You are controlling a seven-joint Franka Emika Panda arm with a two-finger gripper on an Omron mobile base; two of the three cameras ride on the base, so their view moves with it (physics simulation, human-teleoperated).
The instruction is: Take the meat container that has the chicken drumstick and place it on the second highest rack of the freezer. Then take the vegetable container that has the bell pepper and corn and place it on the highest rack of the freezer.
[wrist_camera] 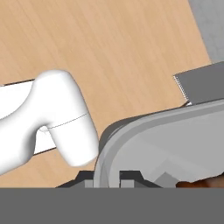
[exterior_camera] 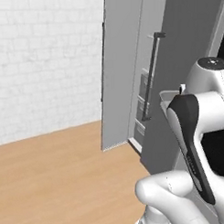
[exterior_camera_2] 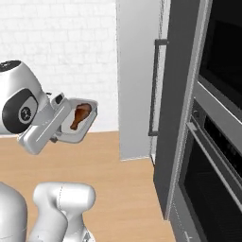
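Observation:
The meat container [exterior_camera_2: 83,128] is a pale grey tray, held up off the floor and tilted in the right base view. The reddish-brown chicken drumstick [exterior_camera_2: 80,115] lies inside it. My gripper [exterior_camera_2: 62,118] is shut on the tray's near rim. In the hand view the gripper [wrist_camera: 108,180] pinches that rim [wrist_camera: 144,127], with a bit of drumstick [wrist_camera: 205,183] at the bottom right. The freezer [exterior_camera: 119,73] stands ahead with its pale grey door [exterior_camera: 179,75] swung open and pale drawer fronts [exterior_camera: 143,90] in the gap. Its racks cannot be told apart from here. The vegetable container, bell pepper and corn are out of view.
The long black door handle [exterior_camera_2: 153,87] stands between the tray and the freezer's inside. A black-windowed oven [exterior_camera_2: 222,71] fills the cabinet on the right. Wooden floor [exterior_camera: 52,176] lies open to the left, bounded by a white brick wall [exterior_camera: 47,56].

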